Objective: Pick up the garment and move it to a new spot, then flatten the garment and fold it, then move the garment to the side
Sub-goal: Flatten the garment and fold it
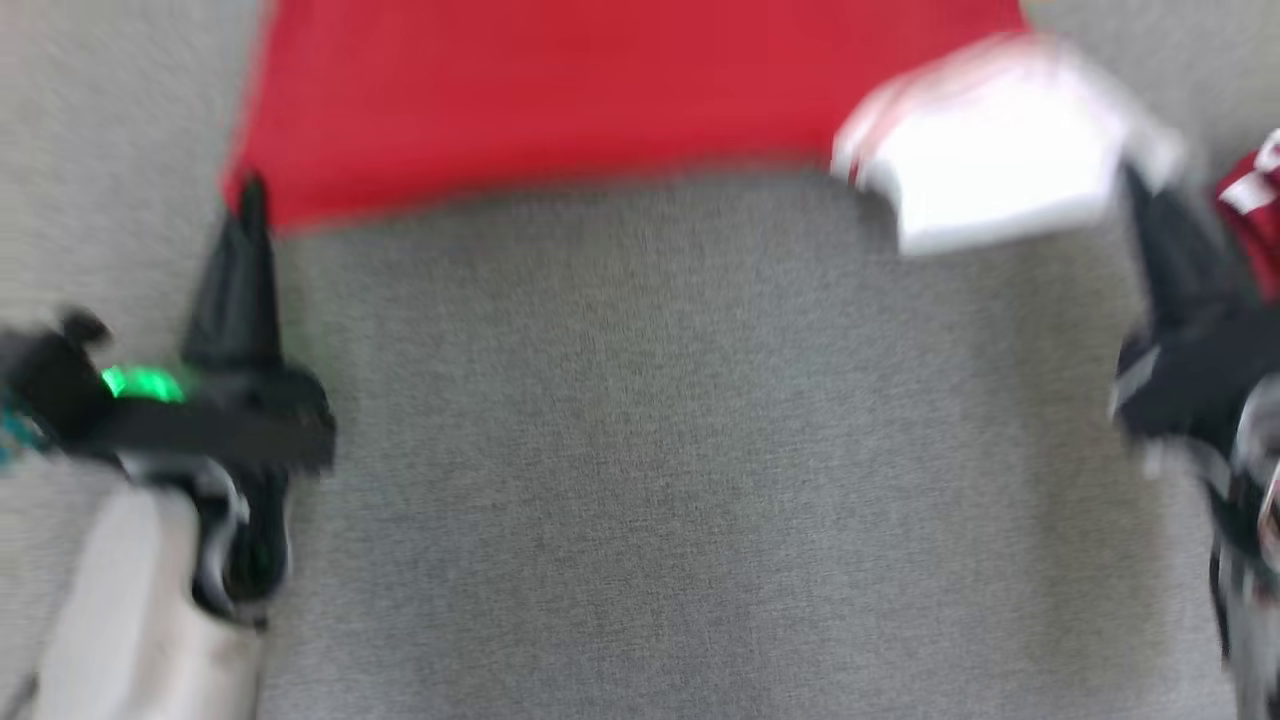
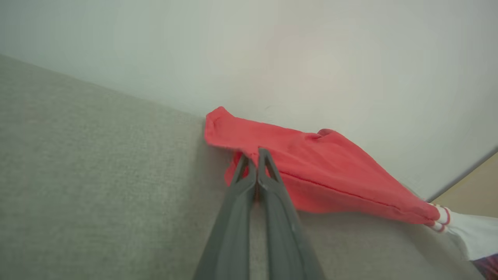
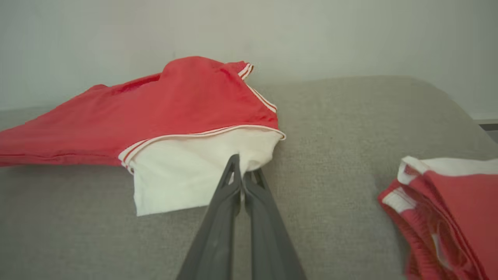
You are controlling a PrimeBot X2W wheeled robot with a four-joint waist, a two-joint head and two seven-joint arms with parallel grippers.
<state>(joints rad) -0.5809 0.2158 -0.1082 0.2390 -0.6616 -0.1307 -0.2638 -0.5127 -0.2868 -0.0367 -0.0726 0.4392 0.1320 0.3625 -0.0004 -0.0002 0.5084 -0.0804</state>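
The garment (image 1: 520, 95) is red with a white, red-striped sleeve part (image 1: 990, 150). It is stretched across the far side of the grey fabric surface, and the head view is blurred. My left gripper (image 1: 250, 190) is at its left lower corner. In the left wrist view the left gripper (image 2: 253, 153) is shut, with the red cloth (image 2: 311, 171) pinched at its tips and lifted off the surface. My right gripper (image 1: 1135, 180) is at the white part. In the right wrist view the right gripper (image 3: 243, 165) is shut on the white cloth (image 3: 186, 175), which drapes over its tips.
A second red and white garment (image 3: 447, 214) lies folded at the right, close to my right gripper, and shows at the right edge (image 1: 1255, 215) of the head view. The grey fabric surface (image 1: 640, 450) spreads wide in front. A pale wall (image 2: 311, 50) stands behind.
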